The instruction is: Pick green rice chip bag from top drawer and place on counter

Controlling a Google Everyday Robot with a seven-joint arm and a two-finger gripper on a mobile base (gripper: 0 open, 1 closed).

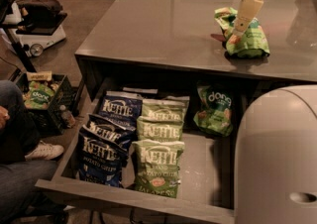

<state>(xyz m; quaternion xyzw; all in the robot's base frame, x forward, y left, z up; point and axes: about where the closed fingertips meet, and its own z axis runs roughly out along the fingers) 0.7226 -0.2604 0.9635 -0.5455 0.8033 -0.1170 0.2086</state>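
Observation:
A green rice chip bag (247,39) lies tipped over and crumpled on the counter (163,20) near its front right edge. My gripper (240,25) hangs from the top right and is open above this bag, not touching it. A second green "dang" bag (214,111) lies at the back right of the open top drawer (124,198), below the counter's edge.
Dark blue Kettle bags (106,143) and olive-green Kettle bags (158,153) fill the drawer's left and middle. A large white robot body (277,158) blocks the lower right. A person's leg and shoe (42,149), a black crate (44,101) and a cart (39,25) are at left.

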